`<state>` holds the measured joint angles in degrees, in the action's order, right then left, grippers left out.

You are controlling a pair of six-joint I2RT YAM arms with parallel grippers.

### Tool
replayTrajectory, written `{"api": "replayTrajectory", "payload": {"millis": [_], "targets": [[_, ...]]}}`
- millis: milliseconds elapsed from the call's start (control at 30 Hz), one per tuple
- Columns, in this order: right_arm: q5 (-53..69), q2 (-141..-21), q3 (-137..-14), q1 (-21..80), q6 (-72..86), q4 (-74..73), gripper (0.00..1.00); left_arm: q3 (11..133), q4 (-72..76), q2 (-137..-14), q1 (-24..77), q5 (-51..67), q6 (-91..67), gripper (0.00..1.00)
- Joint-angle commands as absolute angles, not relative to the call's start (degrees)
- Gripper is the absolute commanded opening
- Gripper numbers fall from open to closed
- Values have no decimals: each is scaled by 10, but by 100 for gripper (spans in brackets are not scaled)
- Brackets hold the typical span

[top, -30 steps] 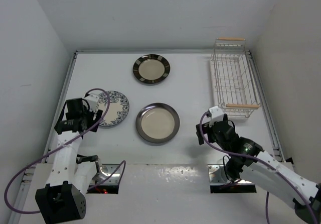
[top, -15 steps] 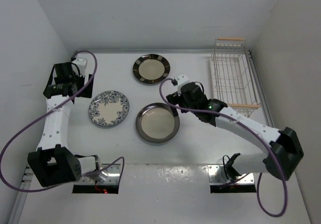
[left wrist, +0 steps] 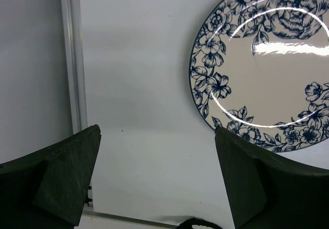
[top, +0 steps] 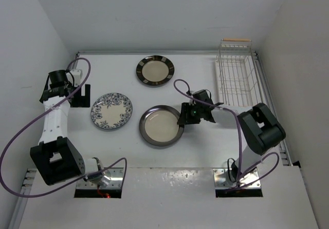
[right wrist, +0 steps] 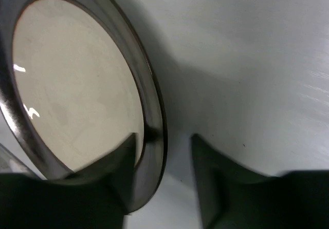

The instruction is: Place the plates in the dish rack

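Note:
Three plates lie flat on the white table: a dark-grey-rimmed plate (top: 161,125) in the middle, a blue floral plate (top: 111,111) to its left, and a dark-brown-rimmed plate (top: 155,70) further back. The dish rack (top: 237,82) stands at the back right with nothing in it. My right gripper (top: 183,120) sits low at the grey plate's right rim. In the right wrist view its jaws (right wrist: 164,136) straddle that rim (right wrist: 154,131), one finger over the cream centre, the other outside with a gap. My left gripper (left wrist: 158,130) is open over bare table, left of the floral plate (left wrist: 267,59).
A raised metal edge (left wrist: 69,59) runs along the table's left side, close to my left gripper (top: 81,96). White walls enclose the table on three sides. The rack's wooden handles (top: 249,108) sit at its near and far ends.
My right gripper has dropped to the grey plate's right rim and its jaws have narrowed around it. My left gripper has moved up and away from the floral plate.

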<state>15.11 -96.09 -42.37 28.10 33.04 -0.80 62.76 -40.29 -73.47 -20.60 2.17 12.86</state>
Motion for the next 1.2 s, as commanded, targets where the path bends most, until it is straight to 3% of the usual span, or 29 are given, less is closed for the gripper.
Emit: {"api": "replayTrajectory", "payload": {"millis": [0,100,233,433,533,667,933,1167], "targets": [[253,-991,-377,277,403,88,39,623,-395,-737,-211,33,129,96],[278,-1013,-338,268,431,168,27,623,-395,-737,-211,40,129,96],[309,-1040,-321,251,457,230,0,623,-395,-737,-211,47,129,96],[272,-894,-361,244,398,138,0,623,-395,-737,-211,47,129,96],[202,-798,-454,243,323,-21,0,623,-395,-737,-211,53,129,96],[117,-705,-575,213,261,-97,0,635,-395,-747,-211,58,129,96],[-57,-633,-726,95,137,-135,0,641,-395,-758,-211,63,129,96],[-208,-646,-791,22,-30,-93,0,641,-395,-763,-211,63,129,96]]}}
